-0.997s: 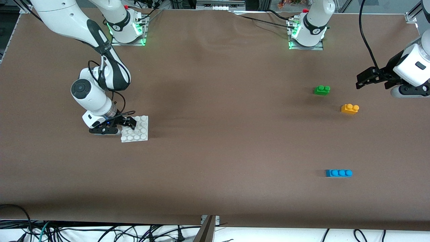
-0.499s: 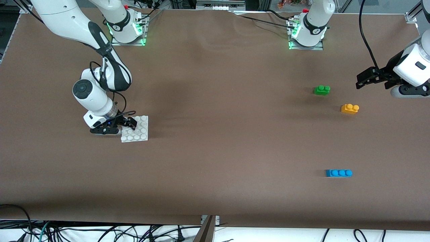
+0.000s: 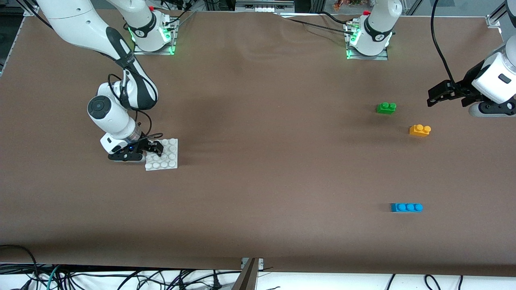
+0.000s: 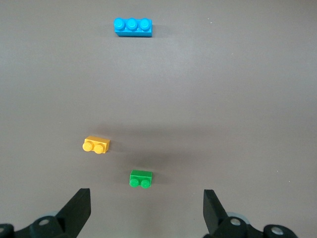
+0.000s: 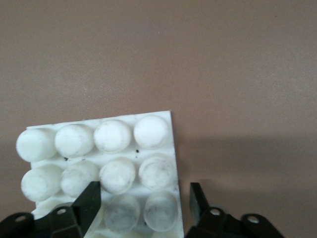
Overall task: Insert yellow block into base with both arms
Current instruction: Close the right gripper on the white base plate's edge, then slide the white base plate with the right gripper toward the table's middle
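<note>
Early stage: at frame left the right claw [image 3: 155, 149] is closing on the base [image 3: 166, 158] edge; at right, the left claw [image 3: 434, 96] hangs wide, yellow block [image 3: 419, 130] untouched on the bench.

I see the yellow block [image 3: 419, 130], two studs up, lying on the counter toward the left arm's end, well apart from the flat white base [image 3: 163, 155].

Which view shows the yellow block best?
The left wrist view: the yellow block lies unobstructed with both studs visible. The front view shows it small, toward the left arm's end. The right wrist view misses it.
</note>
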